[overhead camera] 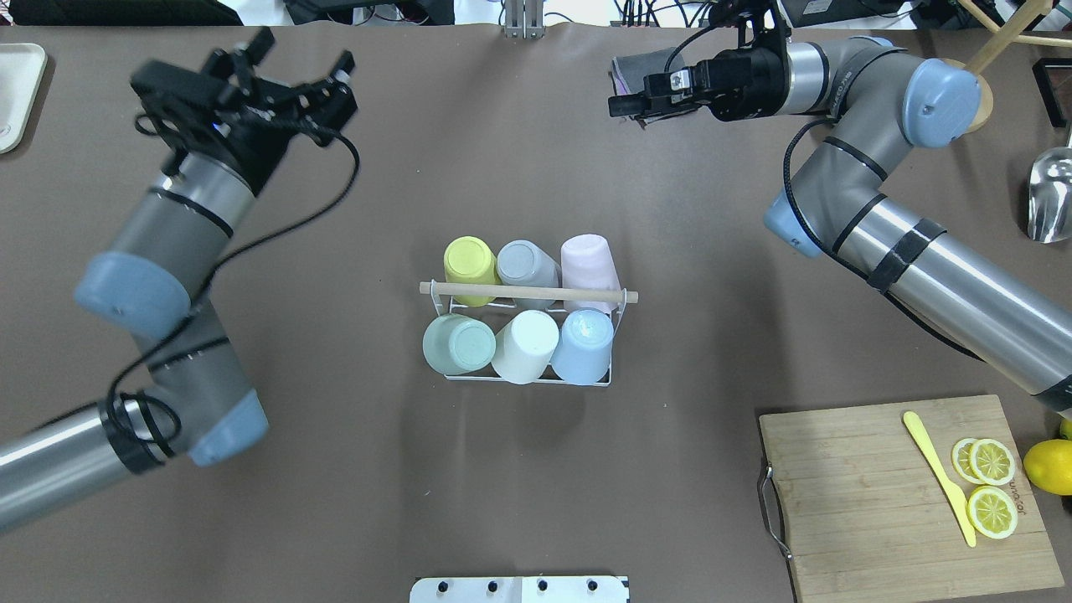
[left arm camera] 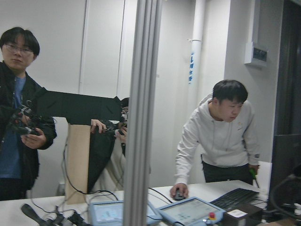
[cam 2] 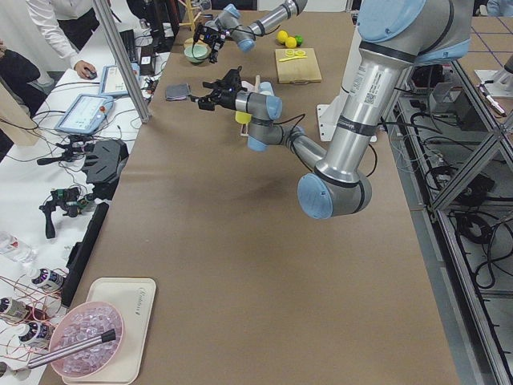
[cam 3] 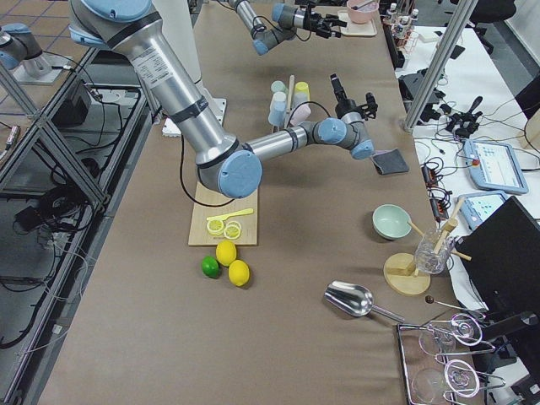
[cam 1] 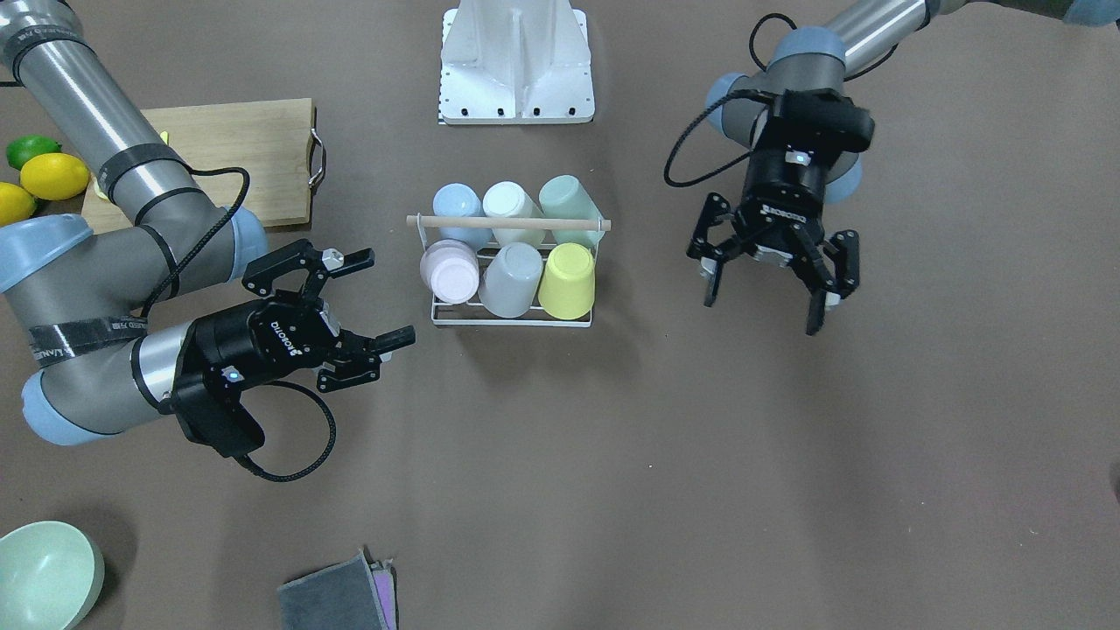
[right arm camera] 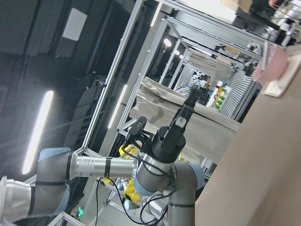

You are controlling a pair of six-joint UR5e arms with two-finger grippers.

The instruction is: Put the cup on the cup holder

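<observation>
The cup holder, a white wire rack with a wooden rod handle (cam 1: 507,224), stands mid-table; it also shows in the overhead view (overhead camera: 528,292). Several pastel cups sit upside down and tilted on it: blue (cam 1: 458,204), white (cam 1: 510,203), green (cam 1: 567,199), pink (cam 1: 450,271), grey (cam 1: 512,278), yellow (cam 1: 567,280). My left gripper (cam 1: 764,302) is open and empty, hanging above the table beside the rack. My right gripper (cam 1: 389,297) is open and empty, pointing toward the rack's pink-cup side, apart from it. The left wrist view shows only the room; the right one also shows my left arm and part of the table.
A wooden cutting board (overhead camera: 871,494) with lemon slices (overhead camera: 992,486) and a yellow knife lies at my right. Lemons and a lime (cam 1: 52,175) lie beside it. A green bowl (cam 1: 44,573), a grey cloth (cam 1: 337,599) and a metal scoop (overhead camera: 1051,197) lie at the far side.
</observation>
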